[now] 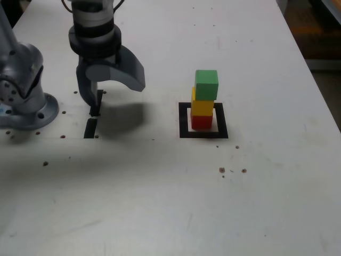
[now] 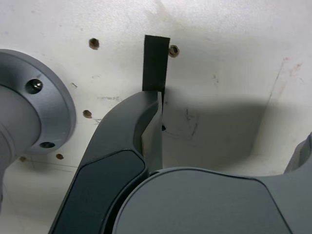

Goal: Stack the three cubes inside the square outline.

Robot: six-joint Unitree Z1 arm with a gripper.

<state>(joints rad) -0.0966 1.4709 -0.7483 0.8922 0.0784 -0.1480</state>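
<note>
The red cube (image 1: 202, 121) sat inside the square outline (image 1: 184, 121), the yellow cube (image 1: 202, 107) on it, the green cube (image 1: 206, 84) topmost. The claw (image 1: 112, 85) hung agape and empty, well apart from that outline, over the bench (image 1: 160, 202).

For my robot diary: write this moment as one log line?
stack: green cube on yellow on red | place: square outline | pincer: open, empty, away

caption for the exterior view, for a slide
Green cube on yellow cube on red cube inside the square outline; the open, empty tool hangs apart.
</note>
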